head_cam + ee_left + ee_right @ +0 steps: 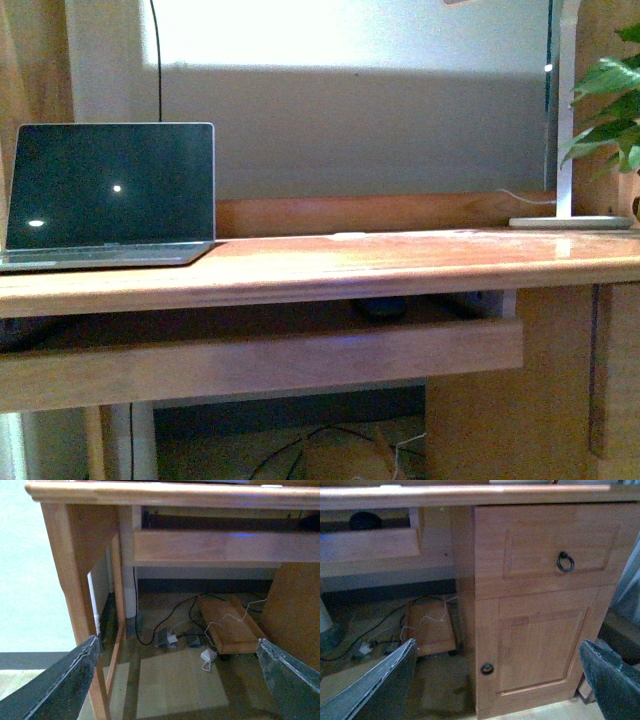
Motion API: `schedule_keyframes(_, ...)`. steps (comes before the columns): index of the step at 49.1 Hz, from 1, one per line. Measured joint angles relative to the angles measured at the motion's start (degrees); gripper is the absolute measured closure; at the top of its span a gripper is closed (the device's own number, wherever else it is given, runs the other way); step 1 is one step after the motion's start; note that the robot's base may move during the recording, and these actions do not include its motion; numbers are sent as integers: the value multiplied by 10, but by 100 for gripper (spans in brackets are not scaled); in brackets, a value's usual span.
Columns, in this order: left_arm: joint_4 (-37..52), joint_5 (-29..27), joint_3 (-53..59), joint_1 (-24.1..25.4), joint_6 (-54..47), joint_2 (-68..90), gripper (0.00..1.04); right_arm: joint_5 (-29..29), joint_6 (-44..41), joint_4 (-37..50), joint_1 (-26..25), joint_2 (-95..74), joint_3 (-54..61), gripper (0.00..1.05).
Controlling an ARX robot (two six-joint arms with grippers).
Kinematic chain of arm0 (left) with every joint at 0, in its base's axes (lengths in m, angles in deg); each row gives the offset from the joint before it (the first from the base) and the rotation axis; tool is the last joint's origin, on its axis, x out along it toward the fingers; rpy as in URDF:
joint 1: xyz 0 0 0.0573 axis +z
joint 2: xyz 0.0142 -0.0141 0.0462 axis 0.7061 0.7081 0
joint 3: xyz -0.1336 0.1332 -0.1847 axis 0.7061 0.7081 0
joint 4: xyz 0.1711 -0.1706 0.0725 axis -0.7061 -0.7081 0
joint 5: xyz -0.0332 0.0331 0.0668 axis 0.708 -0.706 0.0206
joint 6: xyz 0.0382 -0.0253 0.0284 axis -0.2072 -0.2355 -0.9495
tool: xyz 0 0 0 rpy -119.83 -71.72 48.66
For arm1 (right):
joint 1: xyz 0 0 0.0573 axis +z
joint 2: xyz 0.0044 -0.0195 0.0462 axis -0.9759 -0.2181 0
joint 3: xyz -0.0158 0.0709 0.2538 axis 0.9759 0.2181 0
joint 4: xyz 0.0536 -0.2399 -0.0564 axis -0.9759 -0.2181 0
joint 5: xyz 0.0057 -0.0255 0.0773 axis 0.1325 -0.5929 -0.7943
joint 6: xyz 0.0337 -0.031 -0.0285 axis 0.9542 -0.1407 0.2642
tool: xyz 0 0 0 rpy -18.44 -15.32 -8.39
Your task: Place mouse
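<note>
Currently mouse (383, 308) sits on the pull-out tray (260, 365) under the desktop (400, 262), about 5 o'clock from centre in front view, mostly in shadow; right wrist view also shows it on the tray, near the cabinet (540, 580) side. Laptop (110, 190) open with dark screen at 9 o'clock, lamp base (570, 222) at 3 o'clock, plant (610, 110) at 2 o'clock. Neither arm shows in front view. Left gripper (175, 680) fingers spread wide, nothing between, low in front of the desk. Right gripper (500, 685) likewise wide and empty, facing the cabinet, well apart from the mouse
</note>
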Motion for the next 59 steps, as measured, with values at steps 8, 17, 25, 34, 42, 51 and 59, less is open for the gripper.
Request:
schedule_keyframes(8,0,0,0,0,0,0,8,0,0,0,0,0,0,7)
schedule_keyframes(17,-45,13,-17,0,49,35,8,0,0,0,0,0,0,7)
schedule_keyframes(25,45,73,-23,35,50,166,8,0,0,0,0,0,0,7)
schedule_keyframes(34,278,175,-81,110,-101,462,8,0,0,0,0,0,0,7)
schedule_keyframes(42,439,182,-174,128,-309,733,8,0,0,0,0,0,0,7)
schedule_keyframes(51,516,212,-275,92,-541,943,8,0,0,0,0,0,0,7)
schedule_keyframes(59,567,214,-341,67,-657,1030,8,0,0,0,0,0,0,7)
